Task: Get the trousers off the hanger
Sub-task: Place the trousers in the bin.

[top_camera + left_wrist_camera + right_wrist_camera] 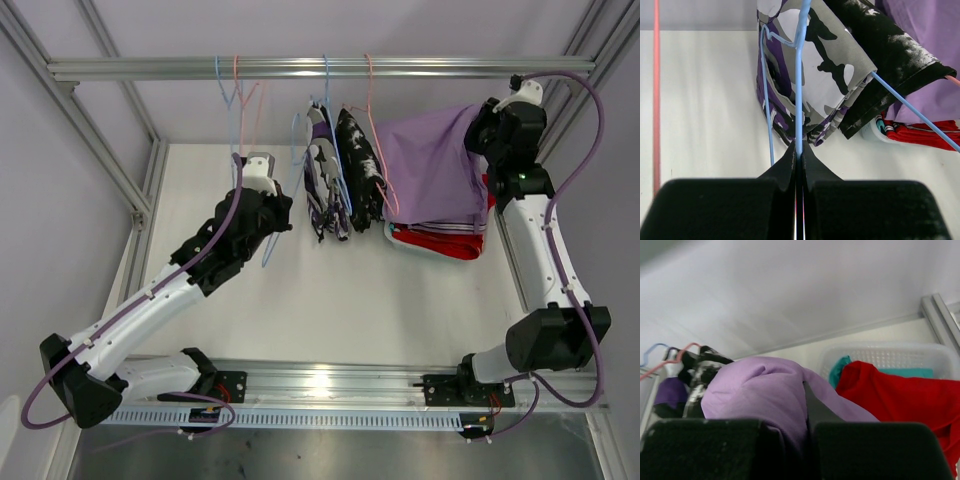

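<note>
My right gripper [482, 128] [804, 390] is shut on the lilac trousers [430, 165] [755, 390], which hang down from it. Beneath them, red trousers [440, 240] [895, 395] and teal trousers [840, 371] lie in a white basket [890, 355]. The purple-white-black print trousers [325, 185] [830, 75] and the black trousers with white blotches [360, 170] [895, 55] hang side by side from the rail. My left gripper [268, 212] [799, 150] is shut on a blue hanger [799, 75] wire that runs up in front of the print trousers.
An aluminium rail [150, 68] crosses the back. Bare blue and pink hangers [232, 95] hang at its left; a pink wire [656, 100] shows in the left wrist view. Frame posts [120, 170] stand on both sides. The basket [871, 131] sits on the table's right.
</note>
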